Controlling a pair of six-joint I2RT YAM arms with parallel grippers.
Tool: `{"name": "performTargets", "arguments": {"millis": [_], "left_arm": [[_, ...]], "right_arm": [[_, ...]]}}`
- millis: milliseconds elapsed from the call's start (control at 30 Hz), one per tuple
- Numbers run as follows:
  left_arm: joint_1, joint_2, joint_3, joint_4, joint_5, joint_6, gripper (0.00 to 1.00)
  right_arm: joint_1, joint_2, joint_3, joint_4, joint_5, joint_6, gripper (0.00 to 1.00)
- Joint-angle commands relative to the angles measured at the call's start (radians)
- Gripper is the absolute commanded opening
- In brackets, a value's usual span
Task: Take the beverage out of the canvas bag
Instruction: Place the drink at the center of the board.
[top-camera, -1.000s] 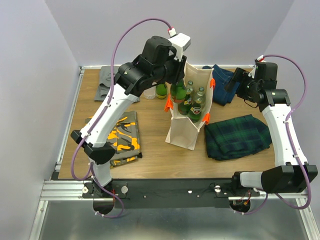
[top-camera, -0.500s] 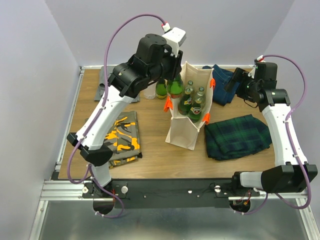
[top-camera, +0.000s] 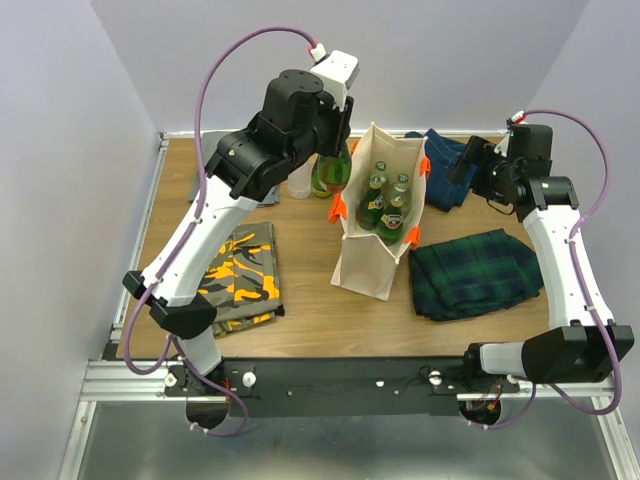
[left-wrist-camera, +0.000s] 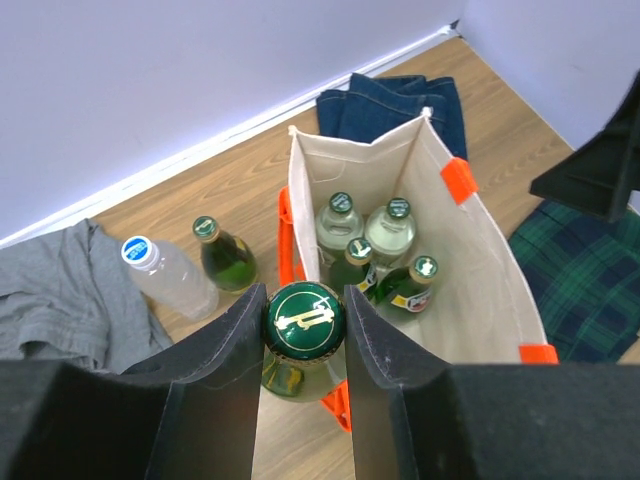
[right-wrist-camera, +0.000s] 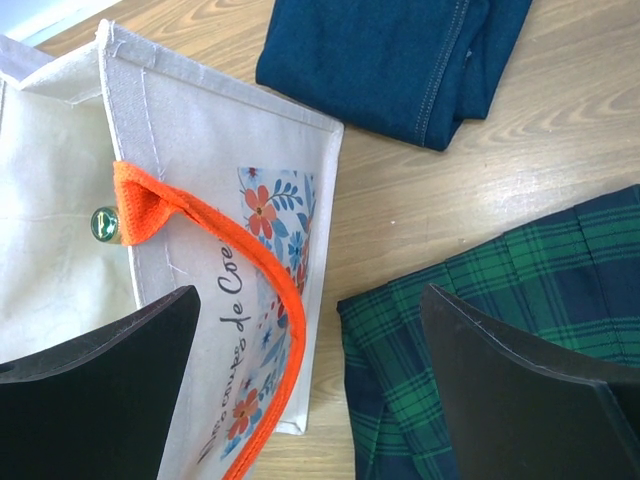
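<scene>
Green bottle (top-camera: 337, 175), gripped by the left hand (left-wrist-camera: 304, 300), hangs just outside the canvas bag (top-camera: 368, 255), upper centre; right hand (right-wrist-camera: 310, 300) gapes empty. Next, probably: set it upright on the tabletop (top-camera: 300, 290).

One cream canvas bag with orange handles (left-wrist-camera: 480, 290); apparently six green glass bottles (left-wrist-camera: 303, 320); one clear plastic water bottle (left-wrist-camera: 165, 275); four folded cloth garments (top-camera: 478, 272).

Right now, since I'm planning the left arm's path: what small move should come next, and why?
Probably shift slightly left and lower the held bottle onto bare wood. The left hand is shut on its neck, just outside the canvas bag rim, near the standing green bottle and water bottle.
</scene>
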Motion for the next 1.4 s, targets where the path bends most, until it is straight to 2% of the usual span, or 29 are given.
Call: {"name": "performTargets", "arguments": {"millis": [0,233,667,967,1367], "left_arm": [[0.027,-0.066,-0.012,0.160,-0.078,0.025,0.00],[0.114,-0.104,-0.119,0.197,-0.021,-0.015,0.00],[0.212,-0.156,-0.323,0.278,-0.010,-0.039,0.00],[0.242,-0.195,-0.524,0.412,-0.006,-0.056,0.00],[0.245,-0.159,-0.655,0.571,0.025,-0.058,0.00]], "right_arm": [[-0.002,0.014,0.015,0.000,-0.024,0.009,1.00],[-0.002,0.019,0.017,0.000,-0.025,0.008,1.00],[-0.001,0.037,0.026,0.000,-0.036,0.009,1.00],[-0.001,0.042,0.046,-0.013,-0.036,0.006,1.00],[-0.001,0.039,0.057,-0.026,-0.025,0.005,1.00]]}}
